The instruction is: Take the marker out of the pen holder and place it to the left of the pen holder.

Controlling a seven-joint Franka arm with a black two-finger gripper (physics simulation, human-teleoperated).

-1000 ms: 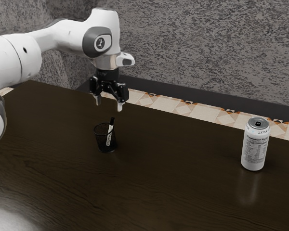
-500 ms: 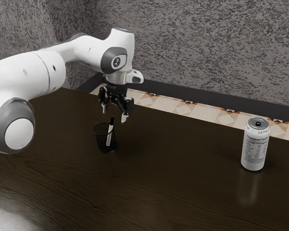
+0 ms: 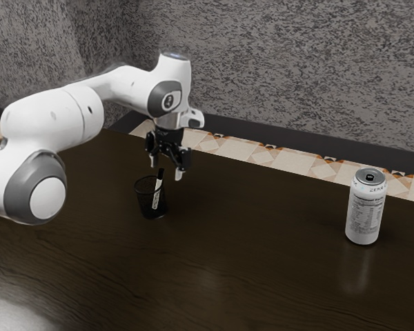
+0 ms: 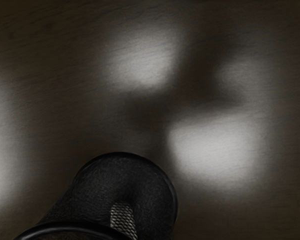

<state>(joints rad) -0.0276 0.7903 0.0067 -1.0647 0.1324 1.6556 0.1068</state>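
Observation:
My gripper (image 3: 166,172) is open, its two fingertips apart and pointing down, just above the marker's top end in the exterior view. The marker (image 3: 156,195), white with a black end, leans inside the black mesh pen holder (image 3: 144,201), its black end sticking out above the rim. In the wrist view the pen holder (image 4: 90,197) lies at the lower edge, and part of the marker (image 4: 122,219) appears through its mesh.
A white can (image 3: 365,208) stands upright on the dark wooden table (image 3: 248,262), well toward the exterior view's right. A textured grey wall (image 3: 283,69) rises behind the table.
My gripper has come down and toward the exterior view's right, closer to the marker's top. It has stayed open. The marker, pen holder and can have not moved.

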